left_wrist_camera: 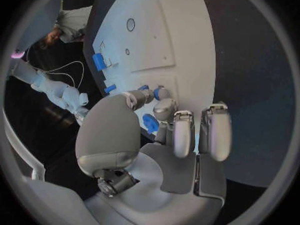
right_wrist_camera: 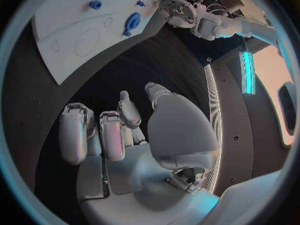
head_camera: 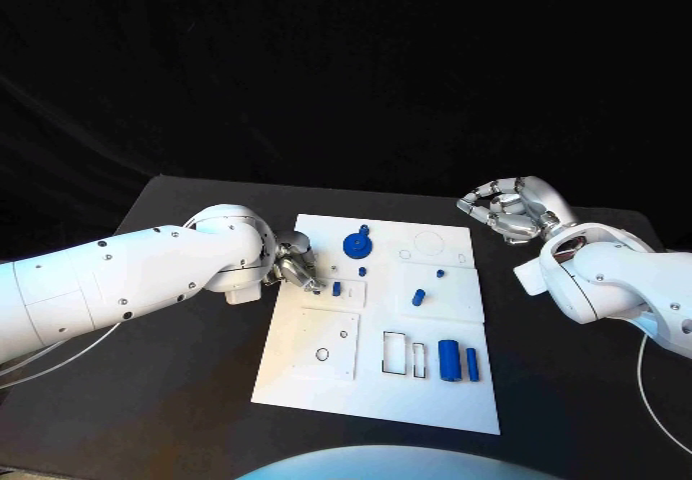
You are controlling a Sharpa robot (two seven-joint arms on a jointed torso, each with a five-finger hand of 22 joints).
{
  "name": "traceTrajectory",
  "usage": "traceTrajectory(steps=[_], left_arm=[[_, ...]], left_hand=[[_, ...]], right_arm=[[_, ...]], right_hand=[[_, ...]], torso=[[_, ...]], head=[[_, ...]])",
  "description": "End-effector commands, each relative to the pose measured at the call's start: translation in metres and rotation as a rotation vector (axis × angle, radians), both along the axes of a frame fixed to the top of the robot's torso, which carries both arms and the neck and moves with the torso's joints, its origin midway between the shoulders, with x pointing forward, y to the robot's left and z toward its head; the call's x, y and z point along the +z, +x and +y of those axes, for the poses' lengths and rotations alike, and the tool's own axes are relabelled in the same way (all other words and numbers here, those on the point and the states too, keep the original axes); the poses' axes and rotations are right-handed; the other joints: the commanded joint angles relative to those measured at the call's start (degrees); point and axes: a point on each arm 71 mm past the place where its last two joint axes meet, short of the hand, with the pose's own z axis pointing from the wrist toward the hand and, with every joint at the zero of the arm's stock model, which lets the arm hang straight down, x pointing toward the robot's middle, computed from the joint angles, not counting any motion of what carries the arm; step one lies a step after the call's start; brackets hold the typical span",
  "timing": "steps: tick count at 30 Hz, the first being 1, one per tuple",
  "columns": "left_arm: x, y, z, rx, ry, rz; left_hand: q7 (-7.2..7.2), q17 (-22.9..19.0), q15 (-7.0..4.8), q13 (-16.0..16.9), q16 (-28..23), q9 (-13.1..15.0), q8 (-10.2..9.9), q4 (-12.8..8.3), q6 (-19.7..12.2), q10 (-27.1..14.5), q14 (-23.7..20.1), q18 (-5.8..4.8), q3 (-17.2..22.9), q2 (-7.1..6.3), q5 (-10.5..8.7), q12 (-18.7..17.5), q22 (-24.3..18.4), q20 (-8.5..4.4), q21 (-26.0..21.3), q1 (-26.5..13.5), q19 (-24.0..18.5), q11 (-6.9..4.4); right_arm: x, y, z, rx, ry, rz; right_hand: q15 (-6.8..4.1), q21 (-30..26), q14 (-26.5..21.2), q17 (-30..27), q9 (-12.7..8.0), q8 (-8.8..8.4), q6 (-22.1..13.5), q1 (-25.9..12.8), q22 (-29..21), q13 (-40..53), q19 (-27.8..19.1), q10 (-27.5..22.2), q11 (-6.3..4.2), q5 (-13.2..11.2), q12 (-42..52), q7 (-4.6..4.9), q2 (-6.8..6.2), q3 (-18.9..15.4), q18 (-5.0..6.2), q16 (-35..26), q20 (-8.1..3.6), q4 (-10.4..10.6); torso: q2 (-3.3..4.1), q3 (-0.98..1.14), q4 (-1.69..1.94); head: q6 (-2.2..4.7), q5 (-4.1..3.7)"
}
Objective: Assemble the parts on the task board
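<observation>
The white task board [head_camera: 378, 395] lies mid-table. My left hand [head_camera: 299, 268] rests over its left edge, thumb and fingertips [left_wrist_camera: 164, 92] drawn close together beside a small blue part [head_camera: 338, 289]. I cannot tell whether they touch it. A blue piece [left_wrist_camera: 150, 123] shows between the thumb and the other fingers. A round blue part [head_camera: 356, 243] lies further up the board, a blue peg [head_camera: 418, 296] stands mid-board, and two blue cylinders [head_camera: 459, 361] lie at the lower right. My right hand [head_camera: 512, 208] hovers off the board's far right corner, fingers curled, holding nothing.
Black table [head_camera: 173, 400] surrounds the board, with bare room on both sides. Empty cut-outs [head_camera: 404, 355] and a round hole [head_camera: 322, 353] mark the board's lower half. The right wrist view shows the board's far end [right_wrist_camera: 69, 30] and my left hand [right_wrist_camera: 172, 7] beyond it.
</observation>
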Motion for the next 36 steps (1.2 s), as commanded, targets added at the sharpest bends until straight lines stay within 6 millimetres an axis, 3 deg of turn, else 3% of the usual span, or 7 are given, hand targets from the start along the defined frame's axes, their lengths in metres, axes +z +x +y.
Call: traceTrajectory(steps=[1,23,31,34,36], left_arm=[[-0.003,-0.001,0.001,0.024,-0.031,0.035],[-0.002,-0.004,0.014,0.089,-0.159,0.167],[0.012,0.002,0.021,0.06,-0.186,0.256],[0.017,0.006,0.022,0.036,-0.183,0.284],[0.021,0.01,0.023,0.023,-0.181,0.297]], left_hand=[[0.21,13.2,0.11,-0.4,-0.5,0.1,-0.4,-4.3,-0.7,-0.5,5.5,0.04,5.3,2.02,0.14,-0.2,4.3,-0.06,-0.4,2.8,-0.6,0.31],[1.0,12.2,0.57,-1.9,-1.0,0.1,-1.2,-5.1,-2.1,-1.5,5.2,0.41,7.0,2.83,-0.49,-1.1,2.8,0.32,-1.3,3.0,-1.7,0.96],[1.52,11.2,1.01,-3.6,-1.5,0.0,-2.0,-5.0,-2.7,-2.8,4.9,0.9,5.8,3.79,-1.47,-2.3,0.7,0.73,-2.6,3.0,-3.2,1.47],[2.42,9.9,1.67,-6.0,-2.1,-0.6,-3.9,-5.2,-4.2,-5.1,4.4,1.42,4.6,5.03,-2.34,-3.9,-1.5,1.33,-4.2,3.9,-4.9,2.26],[2.49,10.0,1.74,-5.9,-2.1,-0.7,-4.1,-5.3,-4.3,-5.2,4.4,1.41,4.5,5.13,-2.44,-3.8,-1.4,1.41,-4.2,4.1,-4.9,2.32]], right_arm=[[-0.001,0.0,0.001,0.015,-0.008,0.004],[-0.002,-0.001,0.001,0.016,-0.009,0.009],[-0.002,-0.001,0.001,0.016,-0.01,0.009],[-0.002,-0.001,0.001,0.016,-0.01,0.009],[-0.002,-0.001,0.001,0.016,-0.01,0.009]], right_hand=[[-0.47,-0.2,3.7,4.6,-0.1,0.27,-0.5,-0.1,7.0,-0.1,-0.4,-0.3,-0.01,0.2,-0.3,0.06,0.47,-0.2,0.58,-0.3,0.13,0.0],[-0.47,-0.2,3.7,4.6,-0.1,0.27,-0.5,-0.1,7.0,-0.1,-0.4,-0.3,-0.01,0.2,-0.3,0.06,0.47,-0.2,0.58,-0.3,0.13,0.0],[-0.47,-0.2,3.7,4.6,-0.1,0.27,-0.5,-0.1,7.0,-0.1,-0.4,-0.3,-0.01,0.2,-0.3,0.06,0.47,-0.2,0.58,-0.3,0.13,0.0],[-0.47,-0.2,3.7,4.6,-0.1,0.27,-0.5,-0.1,7.0,-0.1,-0.4,-0.3,-0.01,0.2,-0.3,0.06,0.47,-0.2,0.58,-0.3,0.13,0.0],[-0.47,-0.2,3.7,4.6,-0.1,0.27,-0.5,-0.1,7.0,-0.1,-0.4,-0.3,-0.01,0.2,-0.3,0.06,0.47,-0.2,0.58,-0.3,0.13,0.0]], torso=[[0.02,-0.02,-0.01],[-0.02,0.04,-0.02],[-0.03,0.07,-0.07],[0.03,0.01,-0.07],[0.04,0.03,-0.07]], head=[[-0.02,0.01],[-0.23,-0.35],[-0.21,-0.41],[-0.29,-0.42],[-0.29,-0.44]])
